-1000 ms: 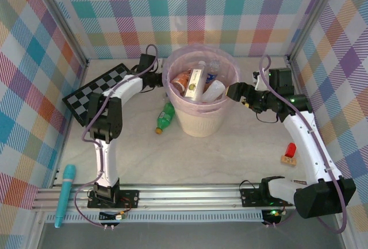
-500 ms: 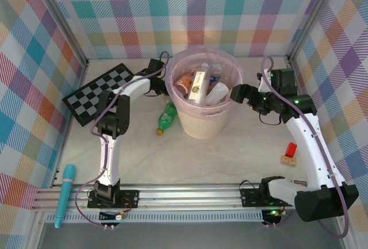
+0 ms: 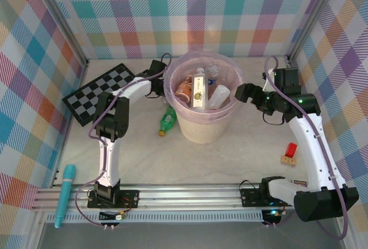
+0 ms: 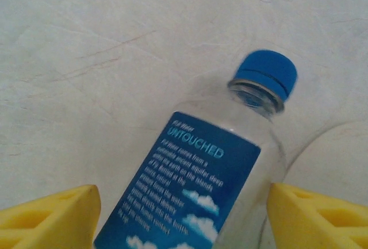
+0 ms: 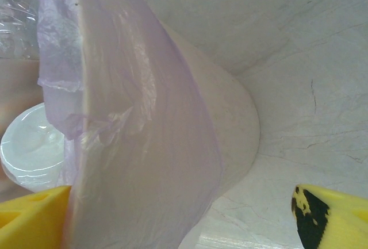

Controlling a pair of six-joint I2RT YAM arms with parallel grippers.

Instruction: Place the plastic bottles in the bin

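The left tool (image 4: 183,197) is set astride a blue-capped bottle (image 4: 213,168) lying on the table (image 4: 86,59) just left of the bin (image 3: 202,129); whether it is gripped cannot be told. The right tool (image 3: 240,92) is held open at the bin's right rim. Several bottles (image 3: 199,88) are seen inside the bin.

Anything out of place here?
Two bottles lie outside the bin: a green bottle on its side beside it, and a blue-capped bottle on the table between the left gripper fingers. Nothing looks spilled or damaged.
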